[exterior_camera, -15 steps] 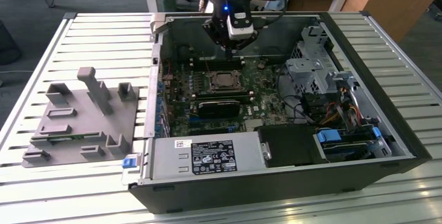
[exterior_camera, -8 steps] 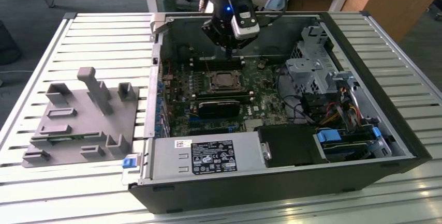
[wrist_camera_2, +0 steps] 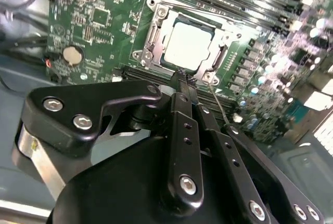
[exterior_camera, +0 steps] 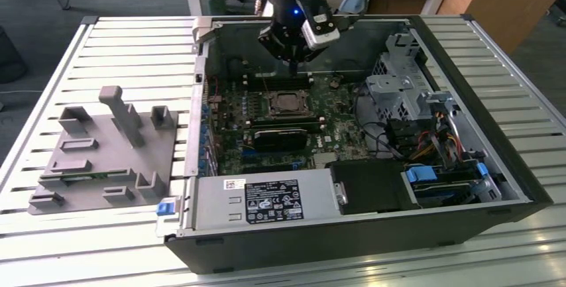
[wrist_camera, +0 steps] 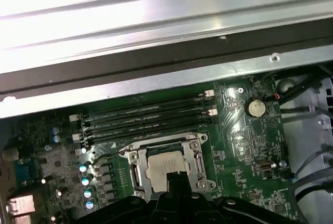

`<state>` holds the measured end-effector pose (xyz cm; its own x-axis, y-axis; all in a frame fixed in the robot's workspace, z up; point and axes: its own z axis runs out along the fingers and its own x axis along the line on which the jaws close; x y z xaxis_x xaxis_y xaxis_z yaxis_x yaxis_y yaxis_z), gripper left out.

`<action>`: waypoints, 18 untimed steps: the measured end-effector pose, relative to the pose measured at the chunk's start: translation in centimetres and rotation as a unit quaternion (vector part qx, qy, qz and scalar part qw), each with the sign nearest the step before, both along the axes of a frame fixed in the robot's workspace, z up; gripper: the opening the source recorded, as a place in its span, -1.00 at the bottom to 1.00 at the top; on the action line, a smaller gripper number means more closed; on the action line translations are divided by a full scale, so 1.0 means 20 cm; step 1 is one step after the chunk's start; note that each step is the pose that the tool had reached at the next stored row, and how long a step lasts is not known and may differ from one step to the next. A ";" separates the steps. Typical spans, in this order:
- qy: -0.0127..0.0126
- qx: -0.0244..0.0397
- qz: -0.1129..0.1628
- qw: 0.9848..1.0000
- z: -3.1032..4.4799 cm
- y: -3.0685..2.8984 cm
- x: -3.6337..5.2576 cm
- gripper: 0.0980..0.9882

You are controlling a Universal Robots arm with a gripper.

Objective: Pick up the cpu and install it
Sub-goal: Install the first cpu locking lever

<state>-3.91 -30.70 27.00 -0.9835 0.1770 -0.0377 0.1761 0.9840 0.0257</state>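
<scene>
In the second wrist view the gripper (wrist_camera_2: 183, 78) takes up the lower half of the frame, its two black fingers (wrist_camera_2: 182, 130) drawn together so the tips meet with nothing between them. Just past those tips lies the cpu (wrist_camera_2: 188, 43), a pale silvery square sitting flat inside the metal frame of its socket (wrist_camera_2: 156, 31) on the green motherboard (wrist_camera_2: 88, 21). The fingertips end at the near edge of the socket frame, close to the chip but not on it, so the cpu is seated in the board rather than held.

In the first wrist view the gripper (wrist_camera: 174, 182) rises from the bottom centre of the frame and its tip covers the lower edge of the cpu (wrist_camera: 162, 164). The socket (wrist_camera: 132, 174) surrounds the chip. Beyond it, toward the top, run the long dark memory slots (wrist_camera: 145, 117), then the metal wall of the computer case (wrist_camera: 156, 81).

In the exterior view the open computer case (exterior_camera: 495, 121) lies on its side on the slatted bench (exterior_camera: 115, 48). Near the lower edge of the frame sits the silver power supply (exterior_camera: 265, 201). At the middle left stands a grey fixture plate (exterior_camera: 102, 161) with upright posts. Farther back, at the centre, the cpu (exterior_camera: 285, 103) shows in its socket, and the gripper (exterior_camera: 293, 68) hangs above and just behind it in the upper centre
</scene>
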 end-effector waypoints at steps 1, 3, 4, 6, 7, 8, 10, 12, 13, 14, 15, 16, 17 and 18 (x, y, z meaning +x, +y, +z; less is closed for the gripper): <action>0.000 0.000 0.009 1.000 0.000 0.000 0.000 -0.98; 0.000 0.000 0.027 1.000 -0.001 0.000 0.000 -0.98; 0.000 0.000 0.036 0.999 -0.002 0.000 0.000 -0.98; 0.000 0.000 0.054 0.999 -0.003 0.000 0.000 -0.98; 0.000 0.000 0.063 0.998 -0.004 0.000 0.000 -0.98; 0.000 0.000 0.072 0.997 -0.004 0.000 0.000 -0.98; 0.000 0.000 0.080 0.997 -0.007 0.000 -0.007 -0.98; 0.000 0.000 0.081 0.997 -0.009 0.000 -0.036 -0.98; 0.000 0.000 0.081 0.997 -0.009 0.000 -0.050 -0.98; 0.000 0.000 0.081 0.997 -0.010 0.000 -0.065 -0.98; 0.000 0.000 0.081 0.997 -0.011 0.000 -0.076 -0.98; 0.000 0.000 0.081 0.997 -0.011 0.000 -0.088 -0.98; 0.000 0.000 0.081 0.997 -0.011 0.001 -0.098 -0.98; 0.000 0.000 0.081 0.997 -0.012 0.001 -0.112 -0.98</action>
